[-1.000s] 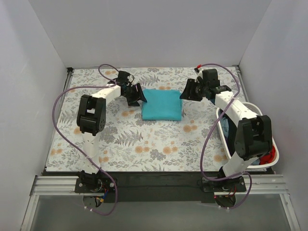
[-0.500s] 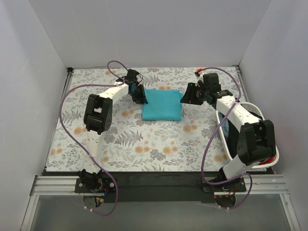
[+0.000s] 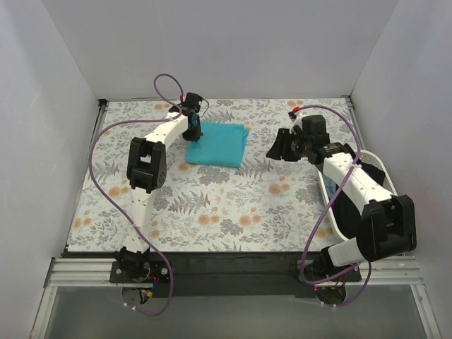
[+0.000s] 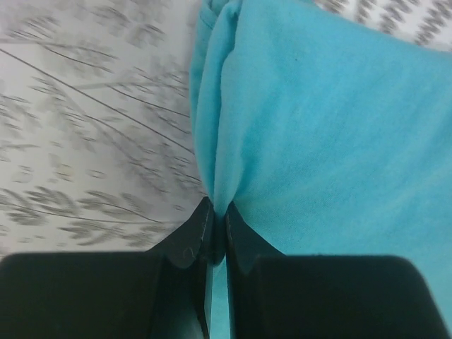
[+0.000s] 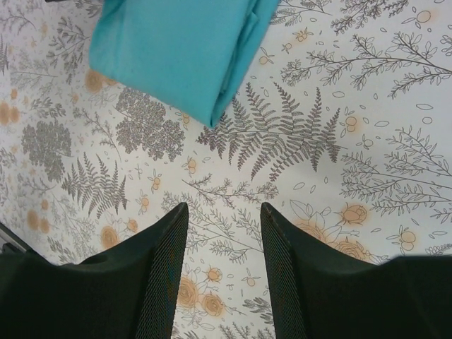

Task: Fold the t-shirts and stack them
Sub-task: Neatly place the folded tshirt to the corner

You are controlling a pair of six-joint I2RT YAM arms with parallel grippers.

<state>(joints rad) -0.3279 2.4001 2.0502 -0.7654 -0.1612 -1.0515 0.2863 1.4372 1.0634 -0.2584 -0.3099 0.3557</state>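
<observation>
A folded teal t-shirt [image 3: 217, 144] lies at the back middle of the floral cloth, skewed, its left end drawn toward the back left. My left gripper [image 3: 193, 131] is shut on that left folded edge; in the left wrist view the teal t-shirt [image 4: 332, 120] fills the right side and my left gripper [image 4: 217, 219] pinches a thin fold of it. My right gripper [image 3: 277, 148] hovers open to the right of the shirt, apart from it. In the right wrist view my right gripper [image 5: 224, 215] holds nothing, and the teal t-shirt [image 5: 176, 53] lies beyond it at upper left.
A white basket [image 3: 390, 183] with dark and red clothes [image 3: 395, 226] stands at the right edge of the table, beside my right arm. The grey floral cloth [image 3: 212, 212] covers the table. White walls close the left, back and right sides.
My left gripper has closed on the shirt's left edge and dragged the shirt toward the back left, skewing it. My right gripper has moved only a little, toward the front.
</observation>
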